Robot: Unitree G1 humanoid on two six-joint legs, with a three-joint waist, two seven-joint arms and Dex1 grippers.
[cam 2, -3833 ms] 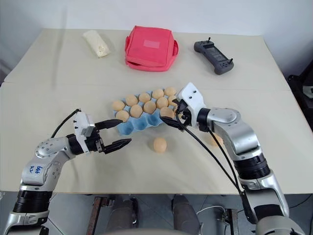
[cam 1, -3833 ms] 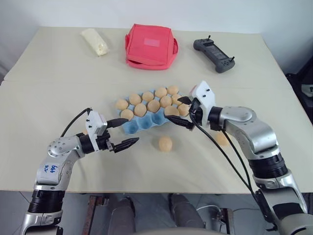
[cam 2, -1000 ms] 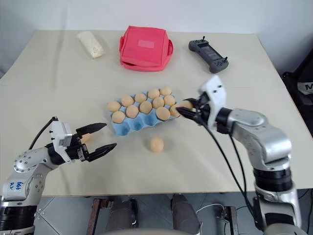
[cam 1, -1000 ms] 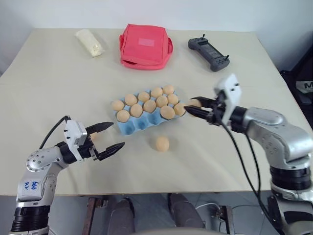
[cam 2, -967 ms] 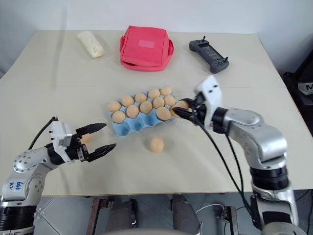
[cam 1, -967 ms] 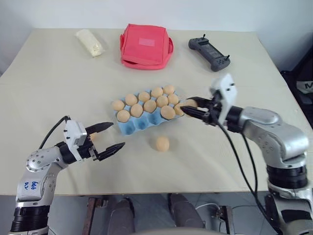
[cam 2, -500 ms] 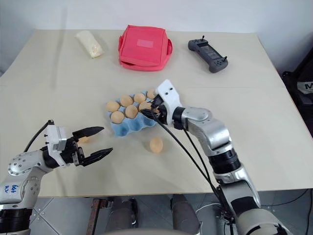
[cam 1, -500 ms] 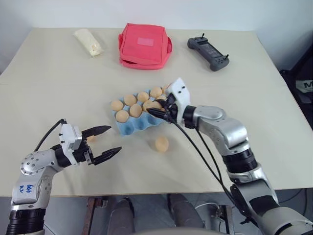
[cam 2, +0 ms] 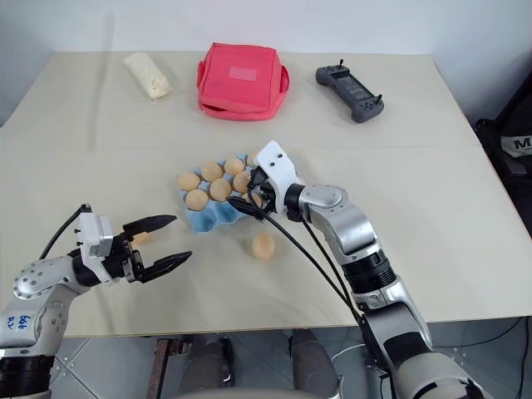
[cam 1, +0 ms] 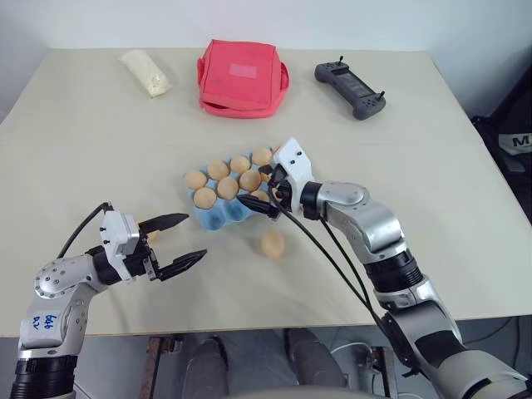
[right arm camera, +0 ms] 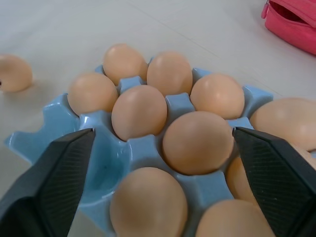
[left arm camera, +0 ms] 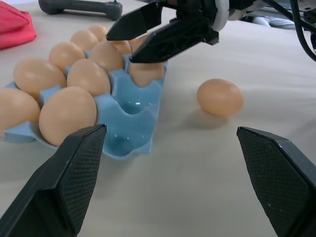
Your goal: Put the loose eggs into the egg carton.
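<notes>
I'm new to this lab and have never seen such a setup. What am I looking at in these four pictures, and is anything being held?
This is a two-armed humanoid robot sorting eggs. Two pictures come from cameras in its head, looking down over a table. The other two come from cameras on its wrists, looking out between each gripper's black fingers.

On the table sits a light blue egg carton, mostly filled with eggs. One loose egg lies just in front of it. Farther back are a red pouch, a black controller and a whitish bag.

The right gripper is open over the carton, above an egg seated in a cup. The left gripper is open beside the carton. Neither holds anything.
</notes>
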